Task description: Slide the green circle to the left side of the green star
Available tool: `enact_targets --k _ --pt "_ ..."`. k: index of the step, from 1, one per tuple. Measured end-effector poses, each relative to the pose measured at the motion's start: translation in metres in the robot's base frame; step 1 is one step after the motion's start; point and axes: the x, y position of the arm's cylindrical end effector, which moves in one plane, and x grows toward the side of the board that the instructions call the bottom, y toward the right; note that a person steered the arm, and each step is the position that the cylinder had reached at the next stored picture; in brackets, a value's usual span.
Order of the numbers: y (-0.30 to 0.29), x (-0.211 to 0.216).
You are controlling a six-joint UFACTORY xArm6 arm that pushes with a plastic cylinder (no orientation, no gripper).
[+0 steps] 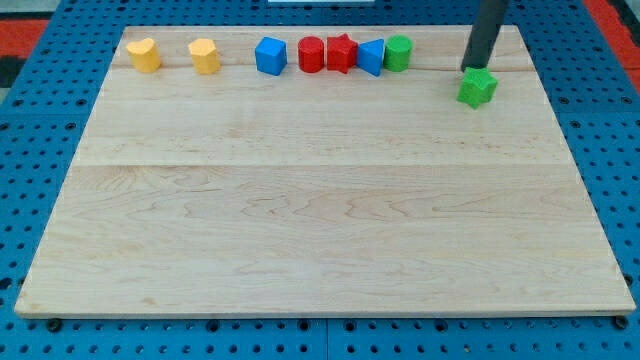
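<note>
My tip (468,68) at green star's (477,88) top-left; green circle (398,52) beside blue triangle (371,57)

1. Pale wood table (320,230), made of planks, fills most of the view; sits on a blue pegboard base (30,150).
2. Row of blocks near the view's top edge, L to R: yellow block (144,55), 2nd yellow block (204,56), blue cube (270,55), red cylinder (311,54), red star (341,53), blue triangle (371,56), green circle (398,52).
3. Red cylinder thru green circle sit touching or nearly so.
4. Green star (477,88) lies apart, toward the view's upper right.
5. My tip (468,68) rests on the table just beside the star, at its upper left.
</note>
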Motion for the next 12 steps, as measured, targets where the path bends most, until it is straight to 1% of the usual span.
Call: enact_targets --k 1,2,3,4,5,7,8,10,12 --pt "-0.019 0.004" --pt "-0.023 0.004" --pt "-0.020 -0.021" --pt "-0.017 -0.066" --pt "-0.021 -0.097" --pt "-0.105 -0.096" --pt "-0.126 -0.083" --pt "-0.103 -0.050" --pt "-0.095 -0.047"
